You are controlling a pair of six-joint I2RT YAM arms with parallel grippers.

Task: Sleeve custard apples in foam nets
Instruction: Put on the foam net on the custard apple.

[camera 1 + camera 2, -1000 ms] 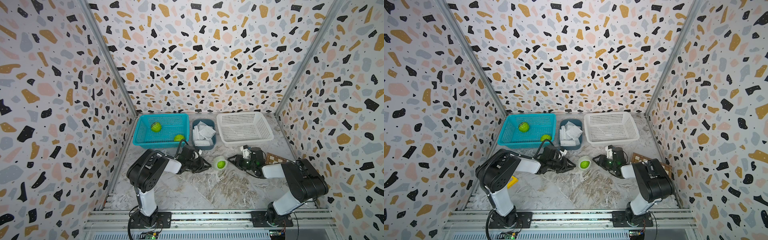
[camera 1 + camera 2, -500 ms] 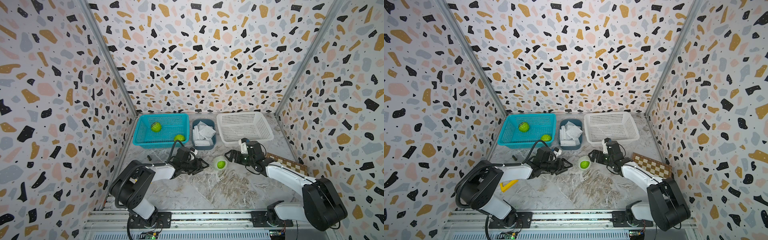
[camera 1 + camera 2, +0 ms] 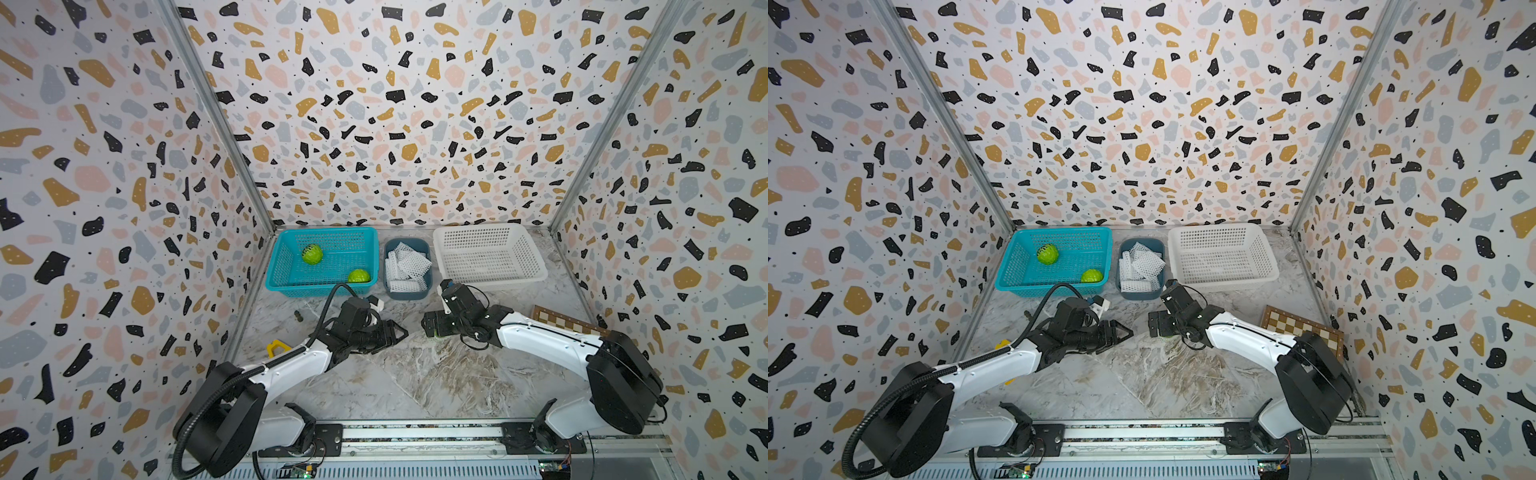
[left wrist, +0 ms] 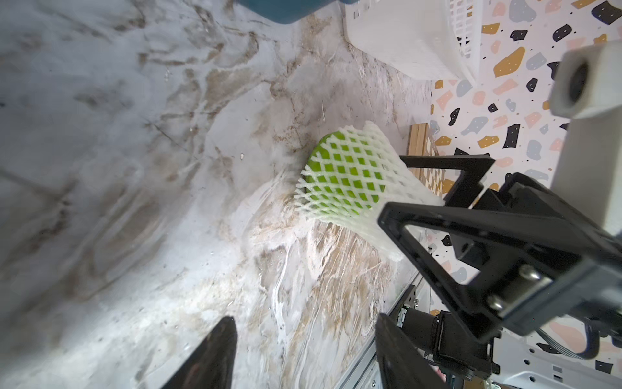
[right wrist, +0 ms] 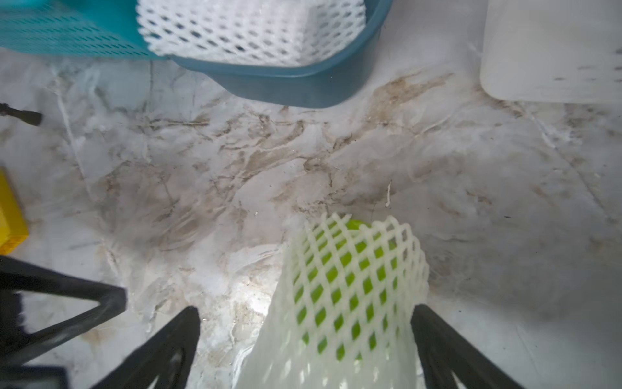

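Right wrist view: netted custard apple [image 5: 336, 279] sits between the spread fingers [image 5: 175, 340] of the right gripper [image 5: 304, 310]; the left gripper [image 3: 397, 332] is parted too. Foam net [image 5: 289, 336] looks soft and slippy; I'd squeeze the fruit's middle gently.

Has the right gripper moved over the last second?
Yes. In a top view the right gripper has slid leftward along the front of the white basket toward the blue bin, and now straddles the sleeved custard apple, jaws open.

The marble tabletop [image 3: 415, 374] holds a blue basket [image 3: 277, 266], a small bin [image 3: 409, 293], a white basket [image 3: 536, 266], a checkered board [image 3: 565, 322], a yellow thing [image 3: 277, 346] and one apple [image 4: 323, 157] in a net [image 4: 336, 210].
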